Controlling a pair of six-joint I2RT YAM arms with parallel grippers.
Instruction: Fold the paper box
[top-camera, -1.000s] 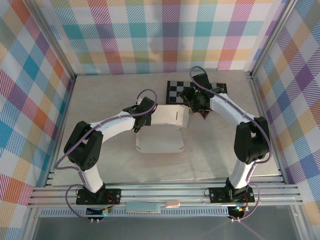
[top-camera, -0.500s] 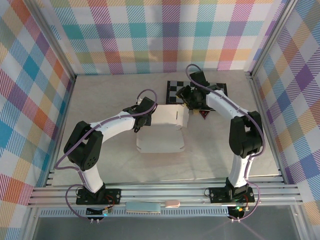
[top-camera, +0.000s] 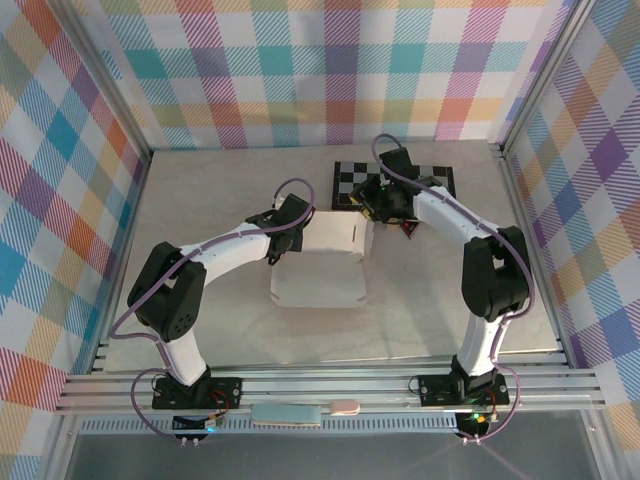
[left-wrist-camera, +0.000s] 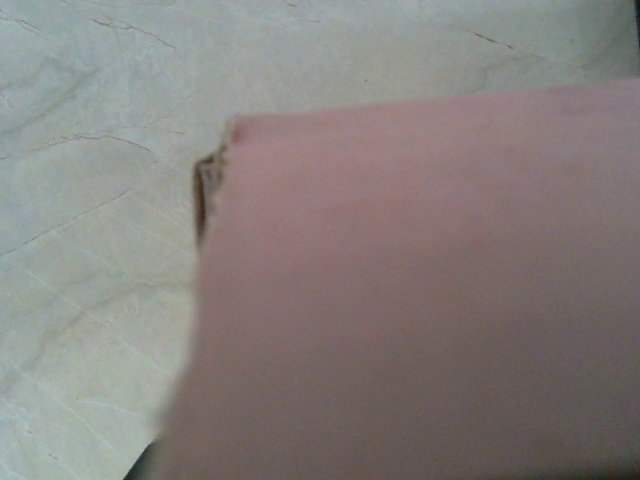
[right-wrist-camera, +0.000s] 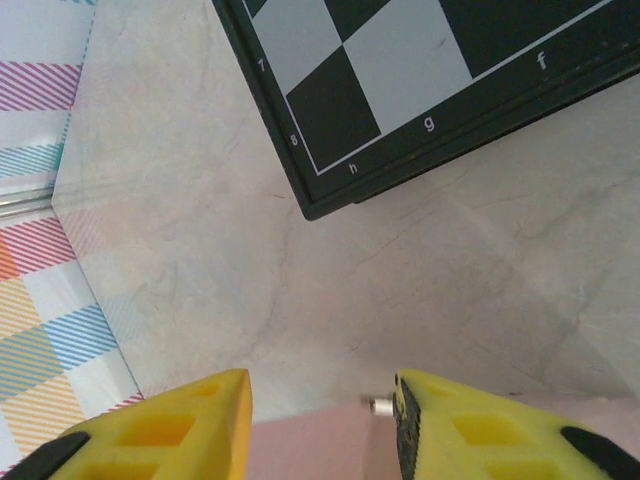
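Note:
The pale pink paper box (top-camera: 320, 282) lies mid-table, its back panel (top-camera: 335, 235) raised. My left gripper (top-camera: 284, 232) sits at that panel's left edge. Blurred pink cardboard (left-wrist-camera: 430, 280) covers the left wrist view and hides the fingers; the gripper is shut on the panel. My right gripper (top-camera: 372, 207) is at the panel's right back corner. In the right wrist view its yellow fingers (right-wrist-camera: 205, 425) stand apart around the right gripper's gap (right-wrist-camera: 320, 395), with a pink edge of the box (right-wrist-camera: 310, 445) between them.
A black-and-grey checkerboard (top-camera: 425, 178) lies behind the box, its corner (right-wrist-camera: 400, 90) just ahead of the right fingers. A small dark red piece (top-camera: 408, 229) rests by the right arm. Plaid walls (top-camera: 60, 200) enclose the table.
The right gripper has shifted slightly left, towards the box's back right corner, and its fingers have drawn closer together. The left arm and gripper have not moved.

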